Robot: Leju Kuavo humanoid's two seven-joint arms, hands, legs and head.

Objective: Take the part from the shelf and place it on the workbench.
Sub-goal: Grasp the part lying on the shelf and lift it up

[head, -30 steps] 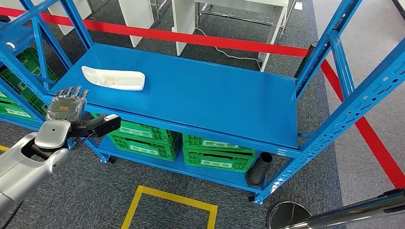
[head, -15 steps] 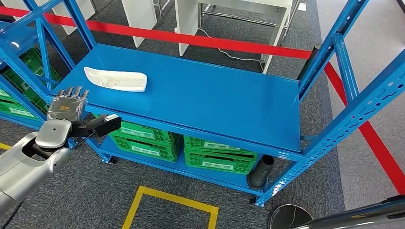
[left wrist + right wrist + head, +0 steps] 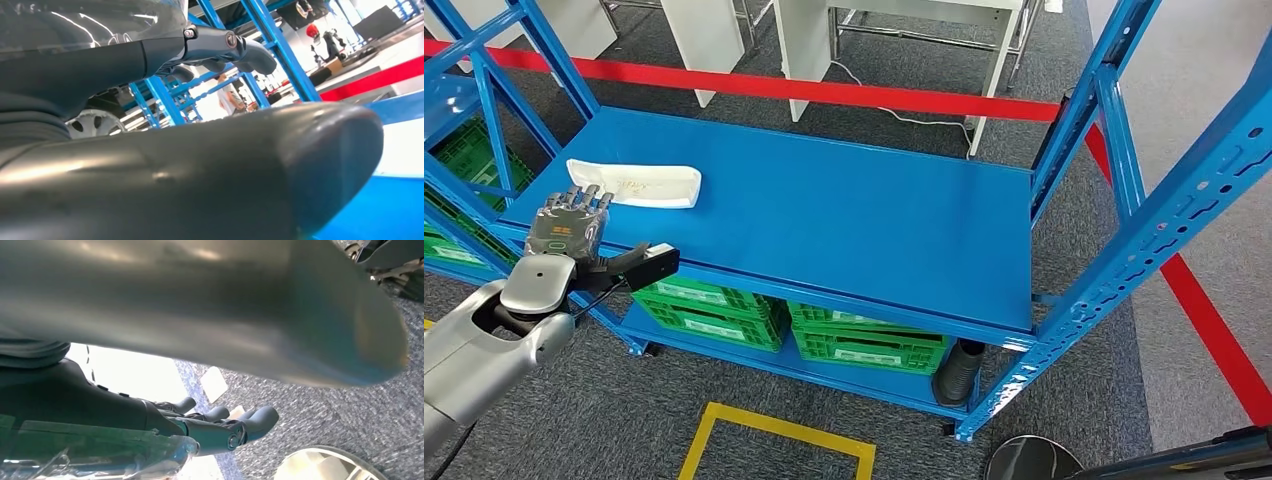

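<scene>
From the head view, the white part lies at the shelf's left end, just beyond the left hand, whose fingers are spread and hold nothing. Reaching low, it could catch the shelf edge or shove the part away. The left wrist view shows the thumb clear of the part. In the right wrist view, the right hand hangs over carpet, fingers loosely curled, empty.
</scene>
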